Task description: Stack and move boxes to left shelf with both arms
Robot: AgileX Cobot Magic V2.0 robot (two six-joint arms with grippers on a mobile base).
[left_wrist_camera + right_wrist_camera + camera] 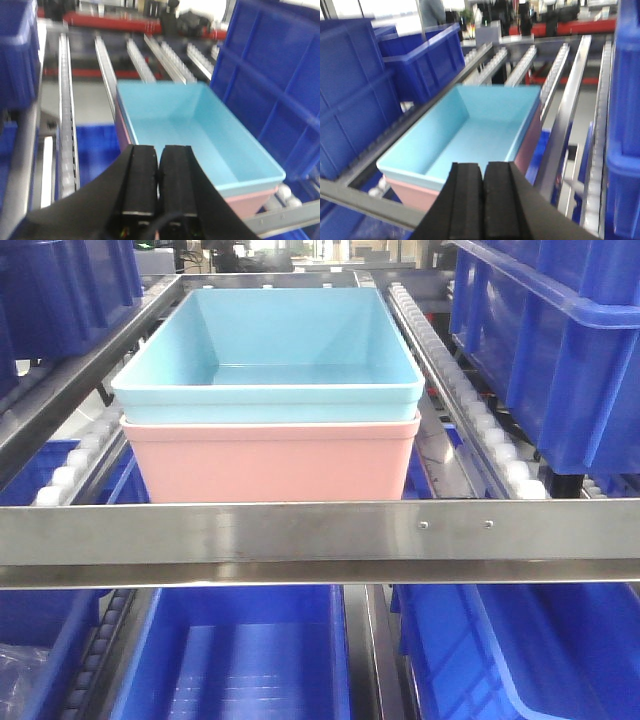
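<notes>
Fingers pressed together and empty on both the left gripper (158,175) and right gripper (482,185), the blue box (268,345) sits nested in the pink box (270,462) behind the shelf's front bar (320,532), apparently delivered, leaving only a retreat.

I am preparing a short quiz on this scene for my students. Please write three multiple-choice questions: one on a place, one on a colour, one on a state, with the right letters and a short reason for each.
1. Where does the turquoise tub sit?
A. nested in the pink tub
B. beside the pink tub
C. under the pink tub

2. What colour are the large ribbed bins on the right?
A. green
B. dark blue
C. white

3. How do the fingers of the left gripper stand?
A. wide apart
B. closed around a tub
C. pressed together, holding nothing

Answers:
1 A: its rim rests on the pink tub.
2 B: plain in the front view.
3 C: the pads meet, clear of the tubs.
</notes>
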